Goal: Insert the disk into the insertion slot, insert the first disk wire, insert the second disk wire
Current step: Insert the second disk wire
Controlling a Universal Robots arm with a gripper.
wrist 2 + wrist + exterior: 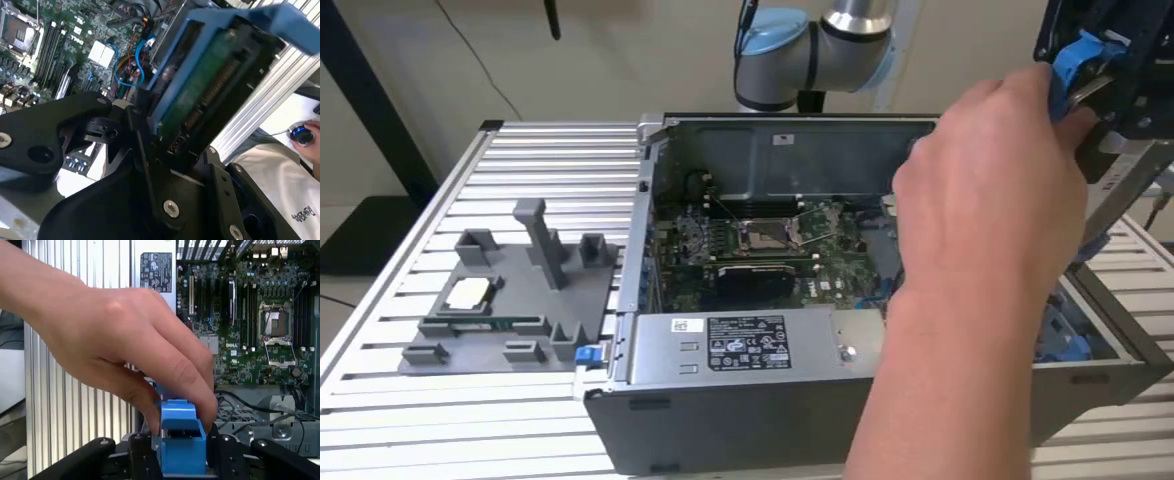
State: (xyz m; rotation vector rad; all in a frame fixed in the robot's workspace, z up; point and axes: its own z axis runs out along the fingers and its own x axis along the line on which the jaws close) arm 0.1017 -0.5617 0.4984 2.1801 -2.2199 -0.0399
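- Plain beige wall at the back, and in front of it a ribbed metal table (400, 400) that carries the whole setup.
- Starting at the exterior view's left: a grey fixture tray (520, 335) lies flat on the table. Upright posts rise from it and a small pale block (470, 292) sits in one pocket.
- Just beside the tray, mid-table, is the open computer case (720, 420), lying on its side with the insides facing up.
- Along the case's near edge runs the grey power-supply box (734, 345), label up. Behind it lies the green motherboard (761, 235), its socket bare.
- Above the far wall of the case stands the robot arm (814, 40), with a blue cap on its joint.
- In the second wrist view, a blue cable (127, 67) loops down inside the case, next to the motherboard.
- Now to the exterior view's right: a person's hand (1001, 180) reaches up across the case, fingertips on the disk.
- The disk (1081, 65) is up in the air over the case's right end, tilted and well clear of the chassis. The second wrist view shows its green circuit-board face inside the blue carrier.
- The gripper (181, 462) doesn't have it yet. Its black fingers (140, 455) are still part open around the blue carrier, while the hand pinches the carrier's end from above.
- Past the table edge, in the second wrist view, there's a person's white shirt (280, 190).
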